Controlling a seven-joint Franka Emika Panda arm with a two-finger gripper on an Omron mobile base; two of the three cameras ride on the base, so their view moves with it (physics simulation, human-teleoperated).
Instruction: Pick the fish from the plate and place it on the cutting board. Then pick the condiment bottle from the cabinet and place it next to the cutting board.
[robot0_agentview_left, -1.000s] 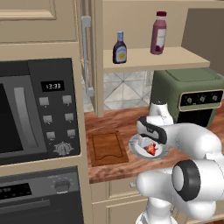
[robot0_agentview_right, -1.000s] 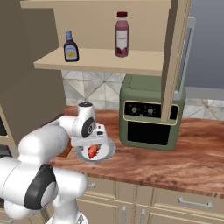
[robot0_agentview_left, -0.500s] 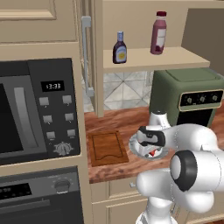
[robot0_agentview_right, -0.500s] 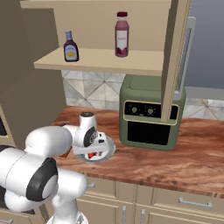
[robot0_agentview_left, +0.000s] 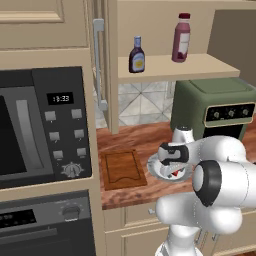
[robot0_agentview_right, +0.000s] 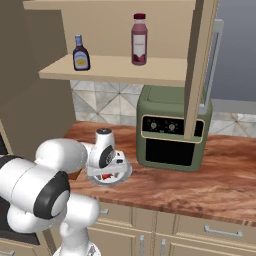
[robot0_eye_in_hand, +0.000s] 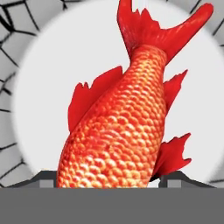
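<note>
While the first step, picking the fish (robot0_eye_in_hand: 118, 131), is in hand, the claw (robot0_agentview_left: 172, 167) is lowered over the plate (robot0_agentview_left: 156, 169), just right of the cutting board (robot0_agentview_left: 121, 168). The fish lies on the plate between the fingertips; whether it is gripped cannot be told. Next, full closure and a lift toward the board would be called for.

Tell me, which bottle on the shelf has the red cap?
The taller maroon bottle, standing to the right on the shelf. The other bottle is shorter and darker, with a pale cap and a light label.
</note>
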